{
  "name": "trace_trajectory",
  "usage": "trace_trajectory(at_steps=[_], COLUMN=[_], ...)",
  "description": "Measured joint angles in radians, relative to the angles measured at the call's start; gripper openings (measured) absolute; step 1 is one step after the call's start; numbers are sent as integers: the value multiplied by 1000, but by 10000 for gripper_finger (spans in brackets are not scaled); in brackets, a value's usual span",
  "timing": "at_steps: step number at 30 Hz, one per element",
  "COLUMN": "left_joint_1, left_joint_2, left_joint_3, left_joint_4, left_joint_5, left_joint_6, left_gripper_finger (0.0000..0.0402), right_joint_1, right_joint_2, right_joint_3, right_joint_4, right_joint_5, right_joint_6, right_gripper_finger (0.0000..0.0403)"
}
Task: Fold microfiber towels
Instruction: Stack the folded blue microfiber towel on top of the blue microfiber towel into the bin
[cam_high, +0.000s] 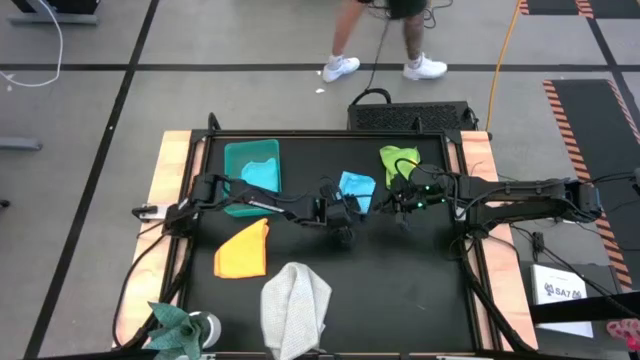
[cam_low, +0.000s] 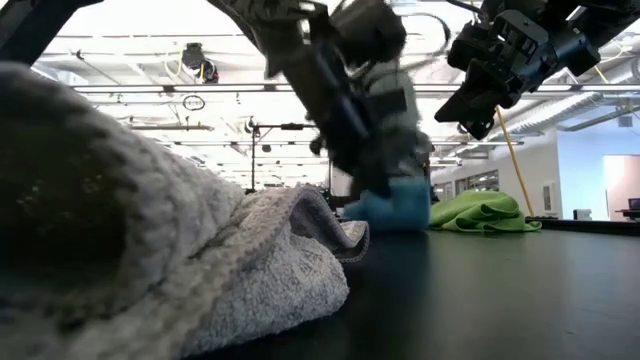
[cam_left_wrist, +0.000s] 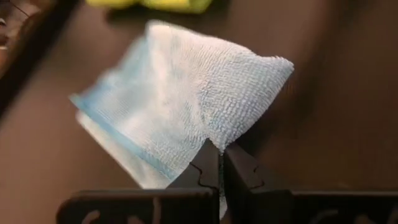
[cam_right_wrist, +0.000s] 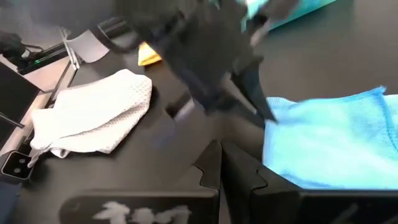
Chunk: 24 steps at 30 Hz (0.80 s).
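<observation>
**Left claw clenched on the light blue towel at mid-bench**

In the high view you find the left claw (cam_high: 343, 212) near the centre of the frame, set on the lower edge of the light blue towel (cam_high: 356, 188), which lies on the black bench (cam_high: 400, 280) just above it. Your left wrist view shows the two fingers pressed together, pinching the near corner of that towel (cam_left_wrist: 186, 106); the cloth spreads away from the fingertips toward the upper part of the picture.

Your right claw (cam_high: 403, 212) sits just right of centre in the high view, beside the light blue towel's right edge and below the lime green towel (cam_high: 397, 160). Its fingers are closed and grasp nothing; in the low view it hangs above the bench at the upper right.

The orange-yellow towel (cam_high: 243, 250) lies at lower left of centre, the light grey towel (cam_high: 295, 305) at the bottom centre. The teal bin (cam_high: 252, 175) stands at upper left.
</observation>
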Motion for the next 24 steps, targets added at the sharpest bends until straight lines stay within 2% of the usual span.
trace_trajectory(at_steps=[5,12,24], left_joint_1=[10,41,100], left_joint_2=[-89,-276,-584], left_joint_3=[0,0,1], left_joint_4=[-6,-98,-478], left_joint_5=[-62,-152,-428], left_joint_6=[0,-34,-54], left_gripper_finger=[2,1,0], right_joint_1=[0,0,0], right_joint_2=[0,0,0], right_joint_3=[0,0,0], right_joint_4=[0,6,7], right_joint_5=[-1,-1,-1], right_joint_6=[0,-1,-12], right_gripper_finger=[0,0,0])
